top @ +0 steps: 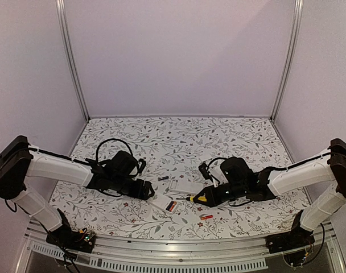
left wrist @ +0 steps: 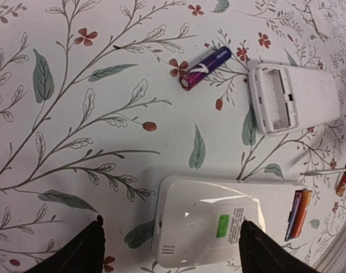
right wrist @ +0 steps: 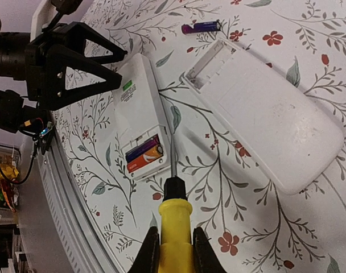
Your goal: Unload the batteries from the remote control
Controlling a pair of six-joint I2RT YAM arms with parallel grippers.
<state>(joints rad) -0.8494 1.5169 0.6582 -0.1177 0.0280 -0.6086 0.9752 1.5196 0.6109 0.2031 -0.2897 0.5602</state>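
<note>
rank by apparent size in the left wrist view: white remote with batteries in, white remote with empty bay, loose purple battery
1. white remote with batteries in, though it is nearer the camera
2. white remote with empty bay
3. loose purple battery

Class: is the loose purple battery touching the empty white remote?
Apart. The left wrist view shows patterned tablecloth between the purple battery and the empty remote.

Robot lab cell, plain white wall panels [top: 178,57] at top, aluminium posts [top: 70,57], floral table cover [top: 178,136], mounting rail [top: 178,250] at bottom.
</note>
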